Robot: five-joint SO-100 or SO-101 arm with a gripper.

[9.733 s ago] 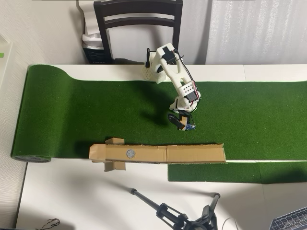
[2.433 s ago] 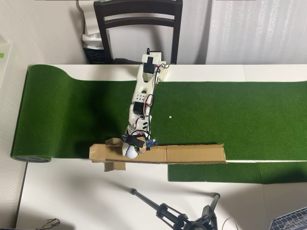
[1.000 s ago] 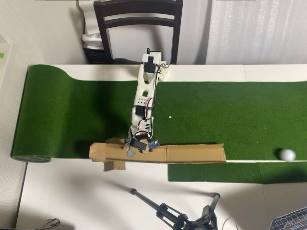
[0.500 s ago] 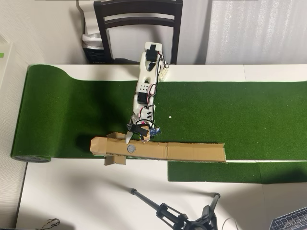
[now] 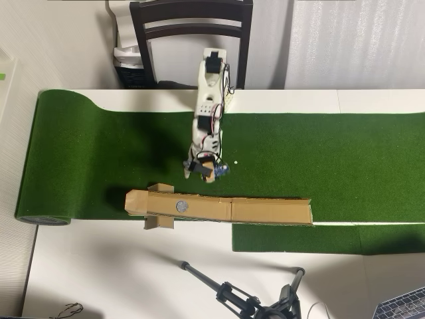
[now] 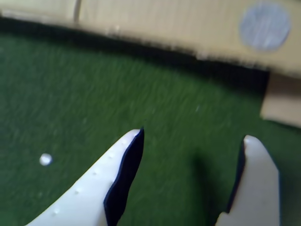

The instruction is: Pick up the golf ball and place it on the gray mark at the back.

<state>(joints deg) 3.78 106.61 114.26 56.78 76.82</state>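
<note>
The green mat (image 5: 99, 153) covered the table; the cardboard strip (image 5: 265, 211) lay along its near edge; the gray mark (image 5: 180, 207) on it was bare, though moments before the golf ball had sat there, then rolled far right; now it was out of sight; the gripper (image 6: 188, 141) had pulled back, wide open and empty; the ball must be fetched again.

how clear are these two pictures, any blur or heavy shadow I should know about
Overhead view: sharp and evenly lit, with a soft shadow on the green turf beside the arm and behind the cardboard strip. Wrist view: soft and motion-blurred; the gray mark and the open gripper have fuzzy edges, and the turf texture is smeared.
</note>
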